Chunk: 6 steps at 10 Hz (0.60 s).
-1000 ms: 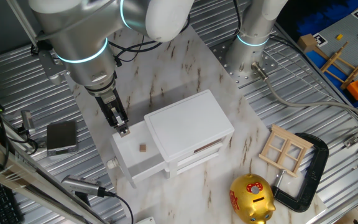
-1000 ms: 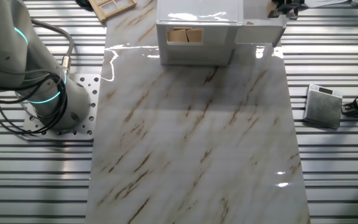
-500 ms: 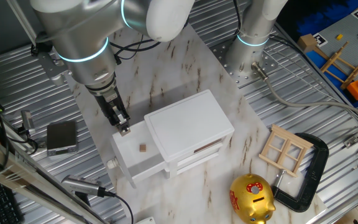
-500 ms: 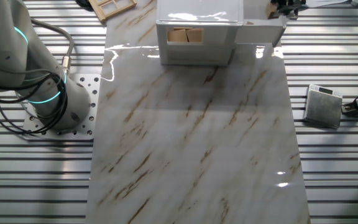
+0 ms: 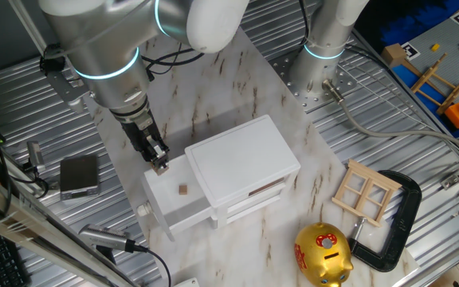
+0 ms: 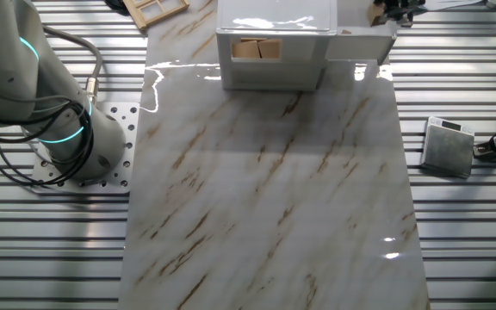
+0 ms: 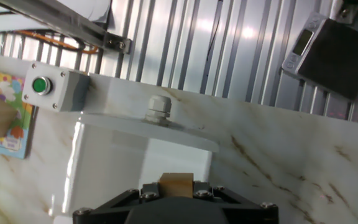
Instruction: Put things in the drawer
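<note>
Nothing is shifting except my black two-finger gripper [image 5: 159,165], edging slightly; I am clamping a tan wooden cube [image 7: 176,185] over the open white drawer [image 5: 170,198]. No legible writing.

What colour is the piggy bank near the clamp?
Gold with red markings; the piggy bank shows best in one fixed view.

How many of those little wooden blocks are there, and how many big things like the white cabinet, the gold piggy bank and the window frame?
Little wooden cubes: 2, one in the open drawer, one between the gripper fingers
White cabinet: 1
Gold piggy bank: 1
Wooden window frame: 1
Black clamp: 1
Total: 6
</note>
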Each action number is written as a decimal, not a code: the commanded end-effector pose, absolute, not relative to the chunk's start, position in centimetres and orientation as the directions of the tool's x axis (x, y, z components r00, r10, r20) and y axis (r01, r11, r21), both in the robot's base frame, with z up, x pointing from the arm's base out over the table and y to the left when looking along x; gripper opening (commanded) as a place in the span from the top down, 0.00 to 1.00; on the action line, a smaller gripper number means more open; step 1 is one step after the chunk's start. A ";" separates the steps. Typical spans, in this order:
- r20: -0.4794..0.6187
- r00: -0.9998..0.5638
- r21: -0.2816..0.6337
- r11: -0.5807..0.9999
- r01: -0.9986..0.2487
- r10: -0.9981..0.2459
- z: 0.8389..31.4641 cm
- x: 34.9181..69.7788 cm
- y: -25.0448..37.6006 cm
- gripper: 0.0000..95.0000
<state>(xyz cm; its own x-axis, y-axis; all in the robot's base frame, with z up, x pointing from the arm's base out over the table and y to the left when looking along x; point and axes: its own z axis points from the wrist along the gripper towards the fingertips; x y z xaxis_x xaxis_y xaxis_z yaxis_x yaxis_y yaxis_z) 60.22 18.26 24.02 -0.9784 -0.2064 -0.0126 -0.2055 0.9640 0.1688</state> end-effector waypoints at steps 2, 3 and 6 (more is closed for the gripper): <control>-0.018 -0.989 0.161 0.976 -0.145 -0.144 23.5 60.4 19.6 1.00; -0.022 -0.989 0.159 0.977 -0.145 -0.143 22.8 60.5 20.0 1.00; -0.028 -0.988 0.157 0.975 -0.154 -0.151 21.8 60.1 20.3 1.00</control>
<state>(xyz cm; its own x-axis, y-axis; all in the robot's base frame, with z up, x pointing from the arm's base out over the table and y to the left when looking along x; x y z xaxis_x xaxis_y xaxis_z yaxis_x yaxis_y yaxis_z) 60.06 20.34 21.62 -0.9876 -0.1546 -0.0275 -0.1570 0.9749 0.1579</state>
